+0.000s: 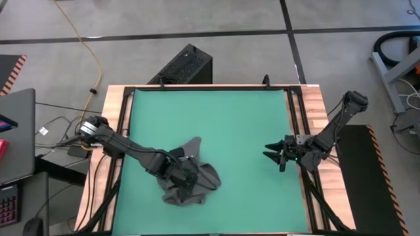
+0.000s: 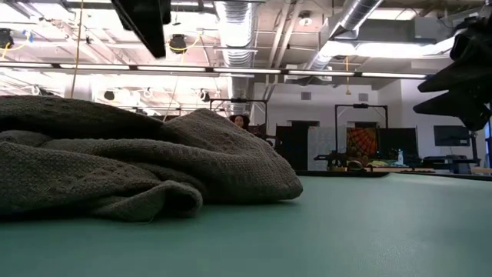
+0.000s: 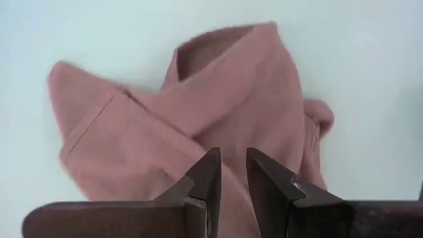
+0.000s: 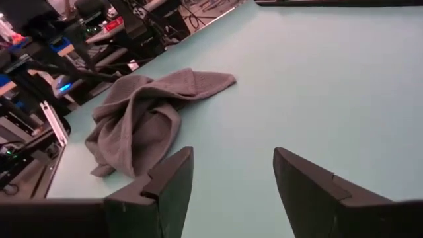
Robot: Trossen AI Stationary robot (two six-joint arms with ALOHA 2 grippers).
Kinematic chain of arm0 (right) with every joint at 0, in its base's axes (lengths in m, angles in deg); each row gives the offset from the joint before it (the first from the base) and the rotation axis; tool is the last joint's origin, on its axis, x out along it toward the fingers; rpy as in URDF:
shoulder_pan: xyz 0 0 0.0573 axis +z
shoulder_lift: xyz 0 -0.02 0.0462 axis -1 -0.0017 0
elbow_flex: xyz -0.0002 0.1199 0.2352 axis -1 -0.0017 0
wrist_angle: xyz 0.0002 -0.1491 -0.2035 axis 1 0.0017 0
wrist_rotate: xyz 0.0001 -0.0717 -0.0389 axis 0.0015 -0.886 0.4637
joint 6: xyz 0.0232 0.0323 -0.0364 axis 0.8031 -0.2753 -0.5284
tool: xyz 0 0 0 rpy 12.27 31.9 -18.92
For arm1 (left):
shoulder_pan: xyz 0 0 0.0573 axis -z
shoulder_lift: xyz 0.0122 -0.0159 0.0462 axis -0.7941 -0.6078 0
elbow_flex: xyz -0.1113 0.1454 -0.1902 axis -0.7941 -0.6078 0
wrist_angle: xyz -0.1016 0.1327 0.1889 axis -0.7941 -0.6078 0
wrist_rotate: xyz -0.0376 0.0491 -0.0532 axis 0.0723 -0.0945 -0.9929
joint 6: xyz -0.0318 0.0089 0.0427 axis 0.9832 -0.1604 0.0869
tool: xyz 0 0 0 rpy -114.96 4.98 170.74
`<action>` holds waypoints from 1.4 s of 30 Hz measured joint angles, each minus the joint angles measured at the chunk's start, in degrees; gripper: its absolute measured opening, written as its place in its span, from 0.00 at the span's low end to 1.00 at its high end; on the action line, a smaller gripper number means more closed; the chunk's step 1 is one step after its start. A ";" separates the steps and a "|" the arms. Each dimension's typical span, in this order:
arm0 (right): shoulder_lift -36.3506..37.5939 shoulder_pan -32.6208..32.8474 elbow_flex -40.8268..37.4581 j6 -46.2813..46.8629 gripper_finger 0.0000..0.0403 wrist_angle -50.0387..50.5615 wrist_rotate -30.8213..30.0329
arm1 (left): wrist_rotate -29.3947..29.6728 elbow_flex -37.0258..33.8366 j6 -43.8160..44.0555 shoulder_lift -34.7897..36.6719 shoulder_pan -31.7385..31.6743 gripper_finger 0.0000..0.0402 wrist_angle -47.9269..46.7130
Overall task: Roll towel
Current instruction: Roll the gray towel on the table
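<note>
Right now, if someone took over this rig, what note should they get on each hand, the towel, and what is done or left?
Left hand: over the crumpled dark grey woven towel, fingers nearly together above a fold; a grip is not clear.
Right hand: open, empty, above the green mat on the right side, apart from the towel.
Towel: bunched heap, front left part of the mat.
Done: nothing rolled.
Left: flatten it, then roll.

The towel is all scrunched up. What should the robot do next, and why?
Probably the left gripper should lift and spread the towel flat. It lies crumpled on the green mat, so it can't roll neatly. The right gripper waits open, well apart.
</note>
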 joint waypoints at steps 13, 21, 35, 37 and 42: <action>-1.13 0.00 0.00 0.39 0.58 1.45 0.28 | -10.41 0.02 7.61 -2.24 -2.26 0.24 8.74; -1.13 0.00 0.00 0.42 0.58 2.62 0.24 | -7.79 0.00 14.77 -2.24 -2.90 0.25 9.33; -1.13 0.00 0.00 0.59 0.58 2.98 -0.09 | 8.67 0.10 4.79 22.52 -7.68 0.24 -0.77; -1.13 0.00 0.00 0.58 0.58 2.98 -0.08 | 13.43 0.11 5.29 27.49 -8.13 0.24 -4.76; -1.13 0.00 0.00 0.57 0.58 2.95 -0.11 | 22.73 -4.57 5.08 40.01 -7.13 0.24 -8.92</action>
